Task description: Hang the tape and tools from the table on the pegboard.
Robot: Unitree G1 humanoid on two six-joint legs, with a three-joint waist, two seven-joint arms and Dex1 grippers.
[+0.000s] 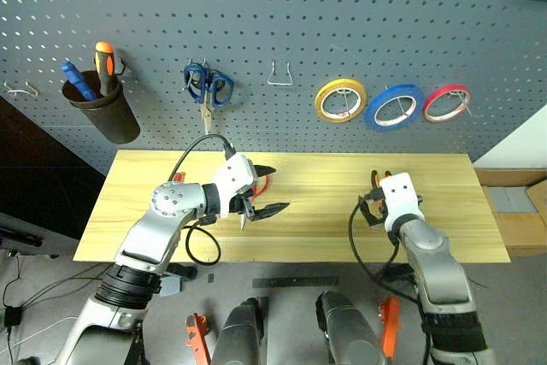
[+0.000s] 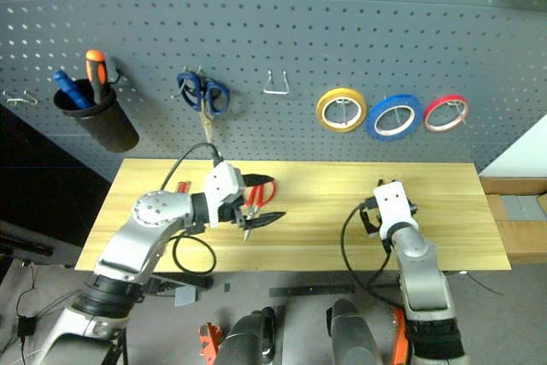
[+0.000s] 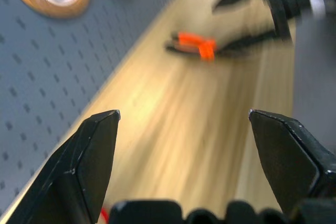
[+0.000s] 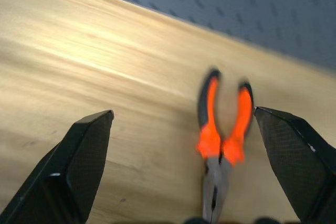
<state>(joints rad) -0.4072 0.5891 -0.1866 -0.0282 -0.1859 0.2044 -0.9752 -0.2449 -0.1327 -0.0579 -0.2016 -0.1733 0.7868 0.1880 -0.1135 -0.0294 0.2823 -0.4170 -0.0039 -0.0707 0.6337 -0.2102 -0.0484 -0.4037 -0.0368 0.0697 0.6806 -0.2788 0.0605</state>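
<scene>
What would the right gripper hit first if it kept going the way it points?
Probably the pliers, lying on the table between the open fingers of the right gripper; the pegboard is beyond them.

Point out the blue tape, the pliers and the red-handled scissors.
blue tape (image 1: 394, 108): left eye view, ring's lower band.
pliers (image 4: 210, 137): right wrist view, orange handle.
red-handled scissors (image 2: 267, 190): right eye view, handle loop.

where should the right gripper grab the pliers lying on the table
Grip the small pliers with orange-and-black handles across both handles, just behind the pivot, coming down from above. They lie flat on the light yellow wooden table with the handles spreading toward the dark grey pegboard, narrowest near the joint. The right gripper, open, already straddles them.
</scene>
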